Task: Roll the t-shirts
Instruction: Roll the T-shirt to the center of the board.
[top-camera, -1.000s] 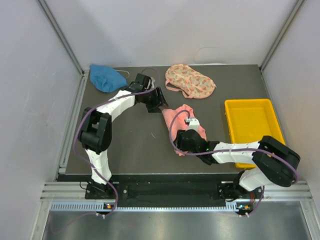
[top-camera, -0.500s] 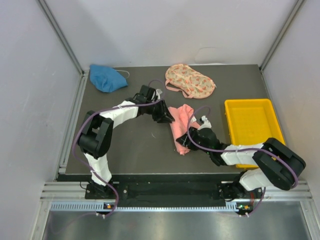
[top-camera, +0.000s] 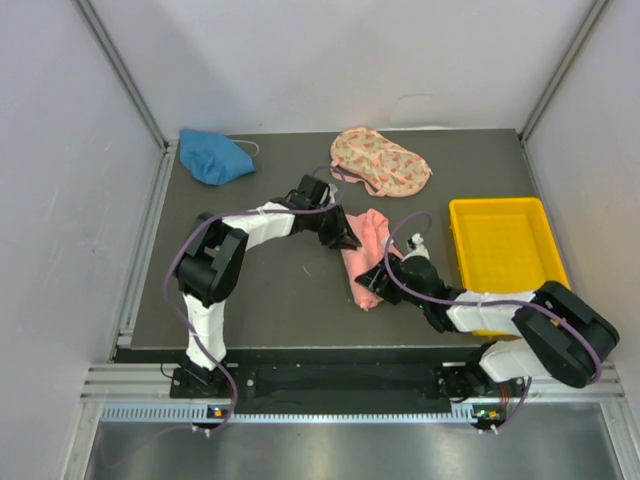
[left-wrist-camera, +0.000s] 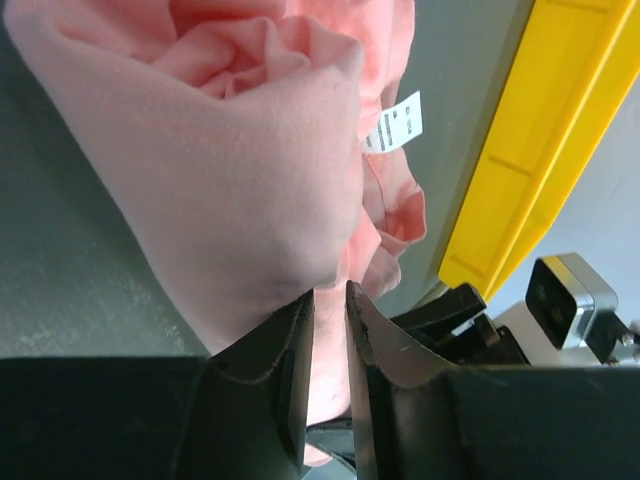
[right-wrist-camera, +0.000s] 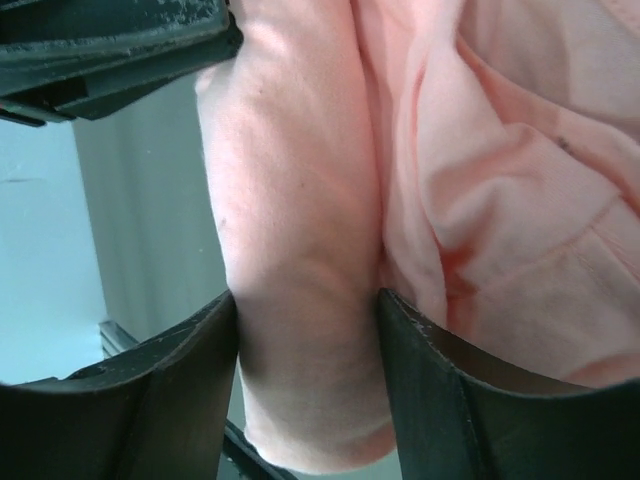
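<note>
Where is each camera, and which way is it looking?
Top external: high behind the arms, looking down on the table; both arms show.
Left wrist: on the left arm, facing the pink t-shirt and yellow bin; left gripper shows.
Right wrist: on the right arm, facing the pink t-shirt close up; right gripper shows.
All three share the pink t-shirt.

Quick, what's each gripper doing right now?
Left gripper: closed, pinching the pink t-shirt.
Right gripper: closed around a fold of it.

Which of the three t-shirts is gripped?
The salmon-pink t-shirt in the middle: left gripper and right gripper both pinch it. The blue t-shirt and floral t-shirt lie untouched at the back.
</note>
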